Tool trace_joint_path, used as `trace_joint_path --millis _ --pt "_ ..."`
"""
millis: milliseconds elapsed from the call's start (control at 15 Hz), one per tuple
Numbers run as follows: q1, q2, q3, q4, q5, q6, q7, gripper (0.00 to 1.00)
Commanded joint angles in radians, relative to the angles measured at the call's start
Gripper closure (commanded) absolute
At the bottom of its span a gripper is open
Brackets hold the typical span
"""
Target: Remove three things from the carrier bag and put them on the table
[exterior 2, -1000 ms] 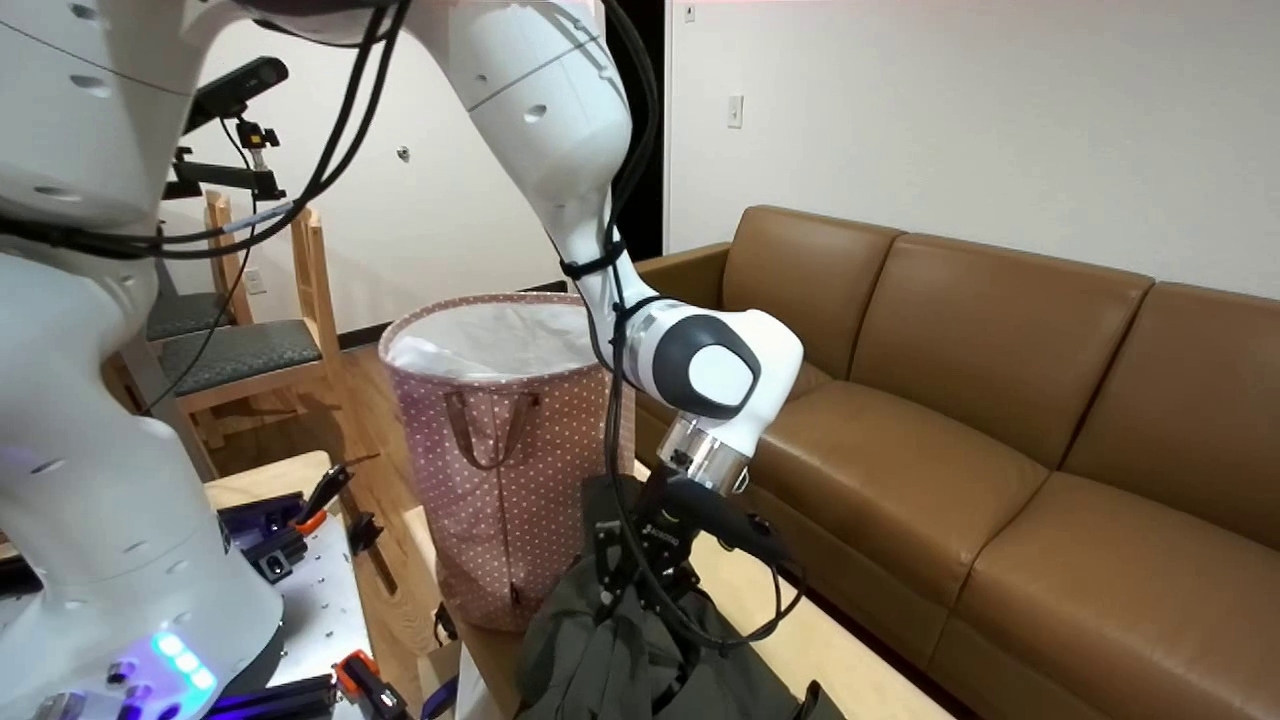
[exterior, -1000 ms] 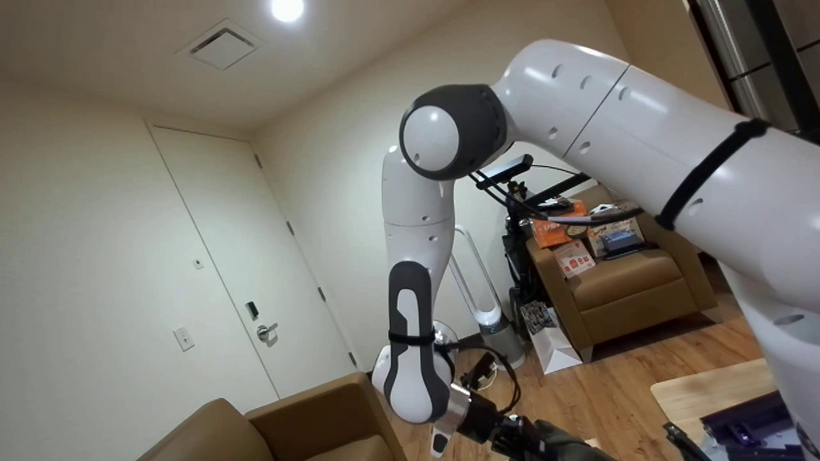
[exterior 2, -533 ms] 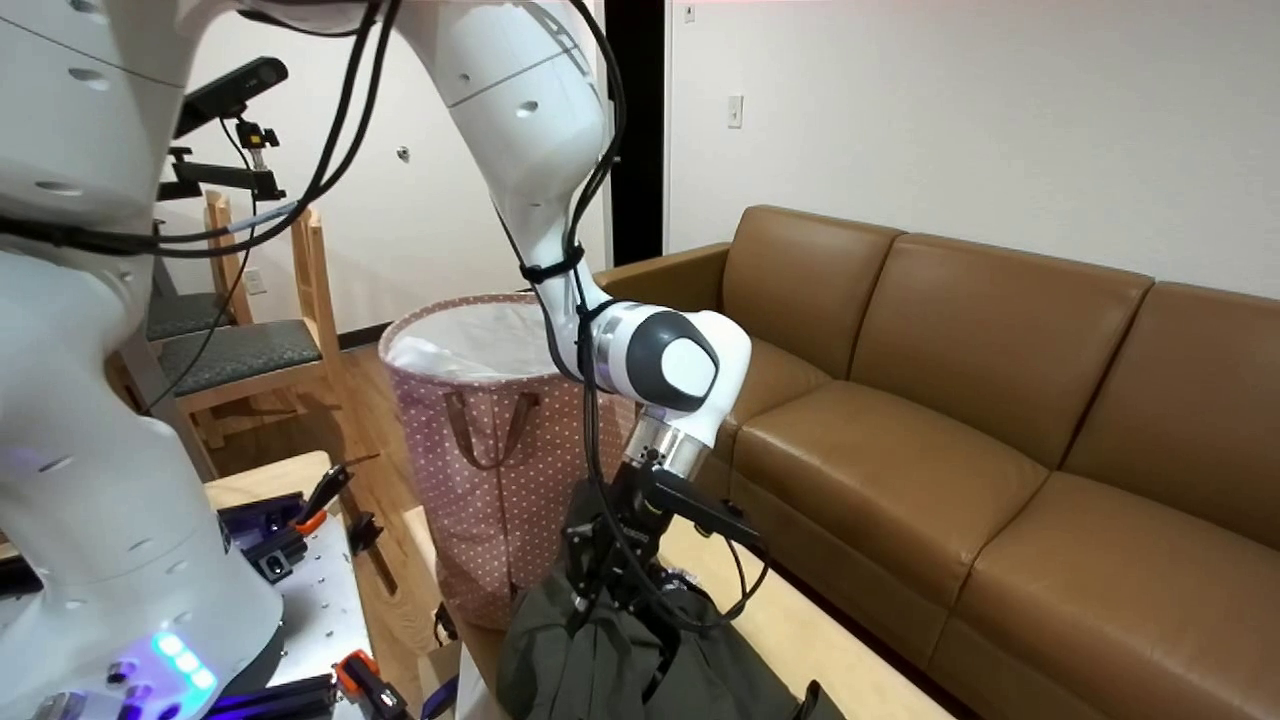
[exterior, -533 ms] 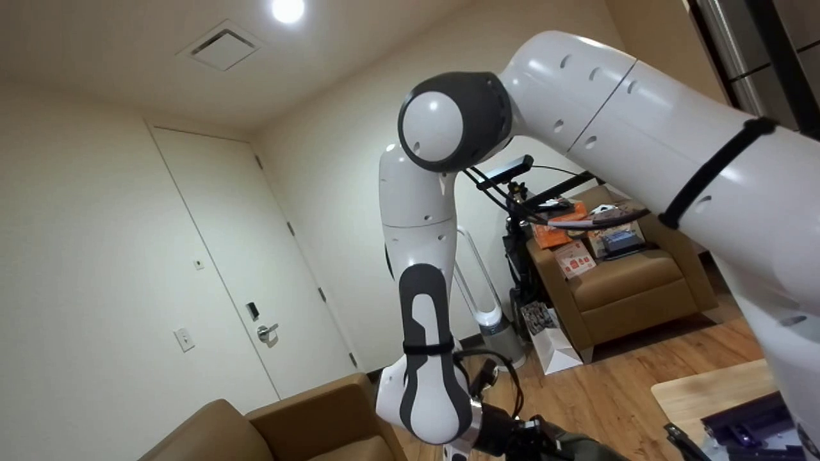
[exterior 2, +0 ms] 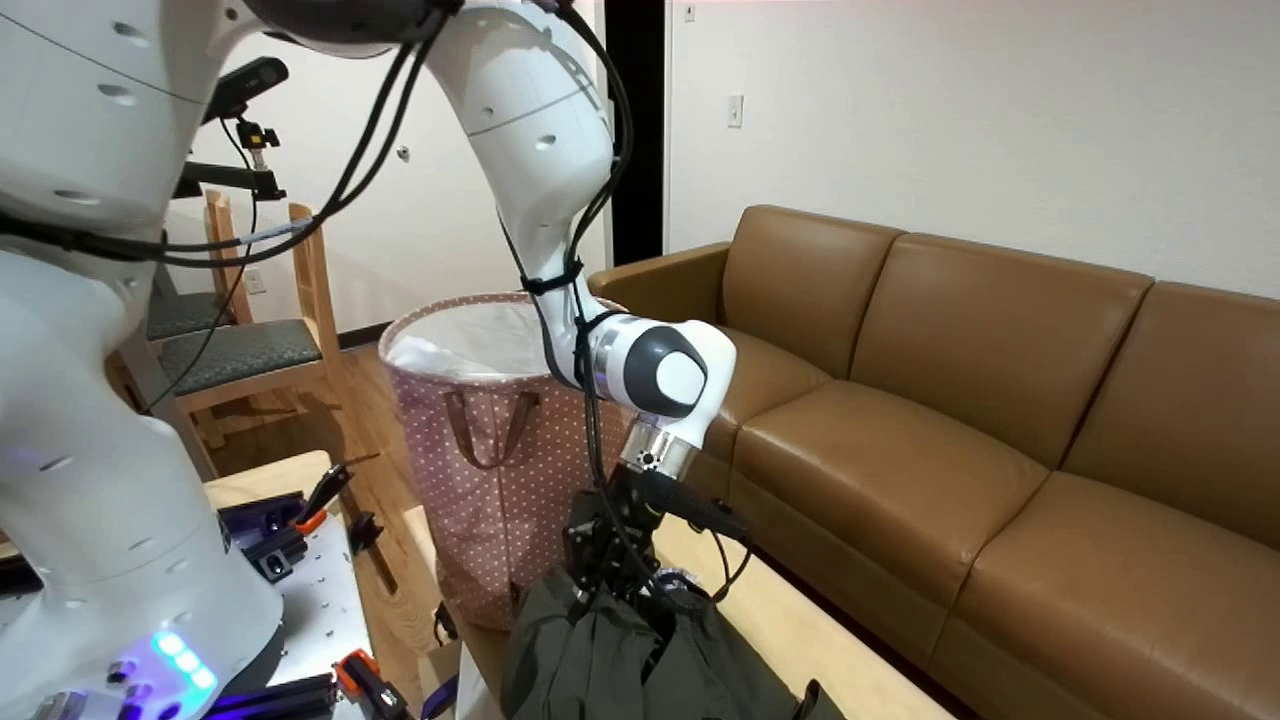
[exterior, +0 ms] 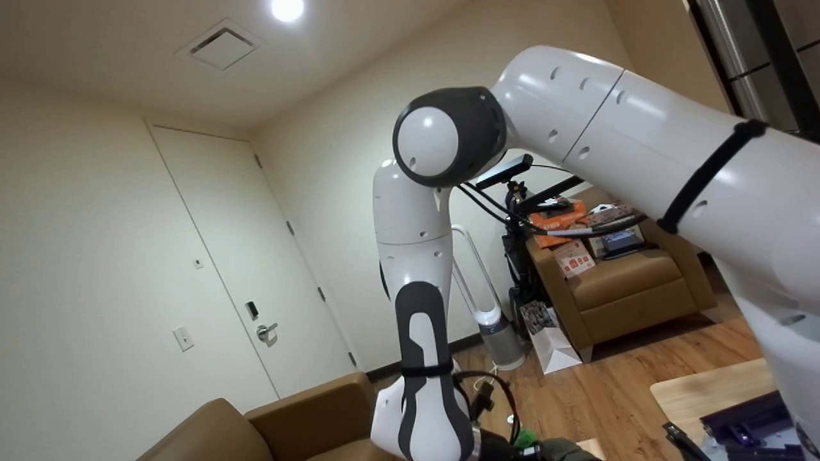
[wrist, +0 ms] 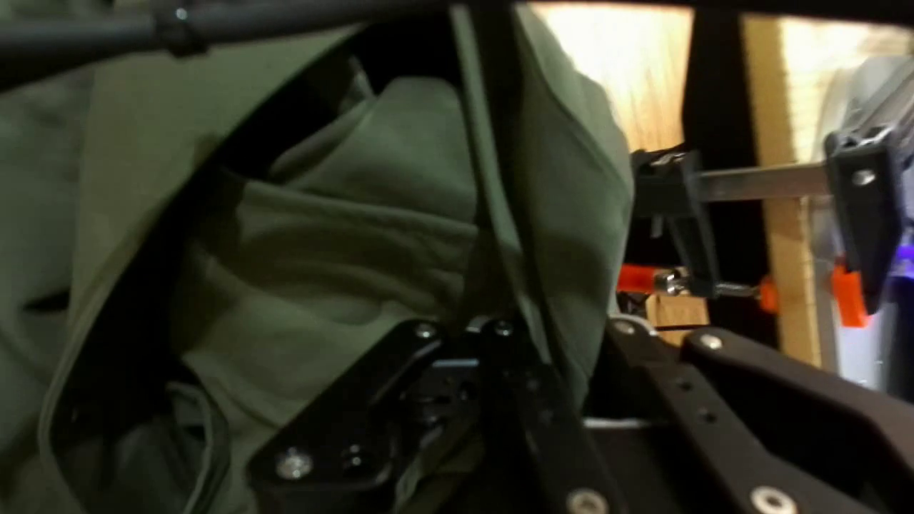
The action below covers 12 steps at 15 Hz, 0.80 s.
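The gripper (exterior 2: 600,598) is pressed nearly together, seemingly pinching a fold at the rim of the olive fabric carrier bag (exterior 2: 620,685), though cloth hides the tips. In the wrist view the bag's mouth (wrist: 321,271) lies at ten o'clock from the gripper, its long axis roughly seven to one, so reaching inside likely calls for shifting that way. No contents show there; in an exterior view a green object (exterior: 525,438), perhaps one of them, shows at twelve o'clock, inside or outside the bag I cannot tell.
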State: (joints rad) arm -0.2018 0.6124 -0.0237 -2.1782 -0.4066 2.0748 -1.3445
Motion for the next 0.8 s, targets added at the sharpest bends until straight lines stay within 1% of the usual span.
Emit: trace_joint_path --millis 0,267,467,733 --pt "0.031 0.074 0.036 -0.017 -0.008 0.204 0.014 0.95" --pt "0.071 0.171 0.029 -0.021 -0.011 0.403 0.066 0.95" --pt "0.095 0.257 0.017 -0.001 -0.012 0.523 0.115 0.95" --pt "0.105 0.32 0.008 -0.025 -0.006 0.763 0.204 0.95"
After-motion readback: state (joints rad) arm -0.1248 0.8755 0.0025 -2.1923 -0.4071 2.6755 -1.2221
